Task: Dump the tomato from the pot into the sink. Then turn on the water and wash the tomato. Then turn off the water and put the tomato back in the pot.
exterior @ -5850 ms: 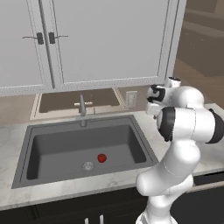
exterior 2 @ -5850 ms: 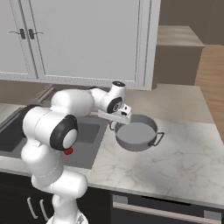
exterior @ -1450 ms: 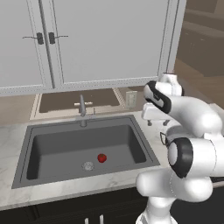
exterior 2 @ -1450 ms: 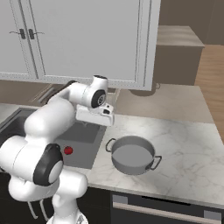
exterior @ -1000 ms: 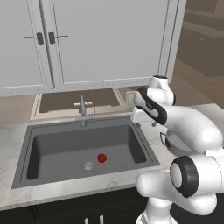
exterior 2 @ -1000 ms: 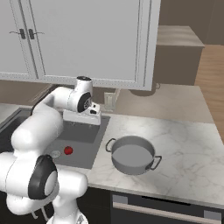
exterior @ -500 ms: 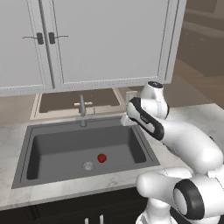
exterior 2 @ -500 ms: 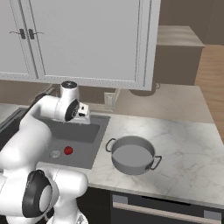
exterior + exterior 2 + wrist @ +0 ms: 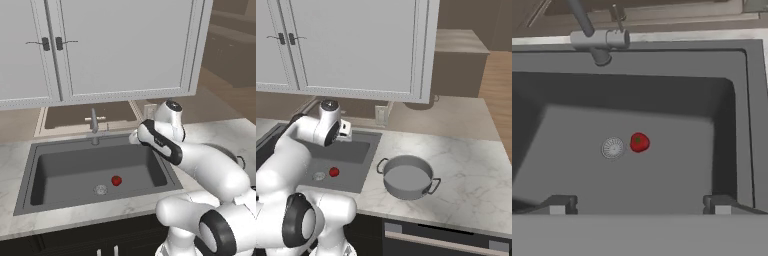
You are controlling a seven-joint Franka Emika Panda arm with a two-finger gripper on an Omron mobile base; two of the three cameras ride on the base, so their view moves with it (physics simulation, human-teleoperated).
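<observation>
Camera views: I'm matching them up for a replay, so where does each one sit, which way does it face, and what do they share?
Left base view: behind-left, facing the sink; white arm at right.
Right base view: behind-right, facing the pot on the counter; arm at left.
Hand view: above the basin, looking down between open jaws.
Shared: all three show the tomato beside the drain.

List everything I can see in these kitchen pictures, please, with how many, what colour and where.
tomato: one, bright red, on the sink floor beside the drain.
drain: one, round metal, in the sink floor.
sink: one, dark grey, set in the counter.
faucet: one, grey, behind the sink; no water running.
pot: one, grey metal, empty, upright on the counter beside the sink.
counter: one, pale marble.
cabinets: white doors, above the sink.
wall outlet: one, pale, behind the counter.
gripper: one, dark fingertips, open, empty, above the sink.
</observation>
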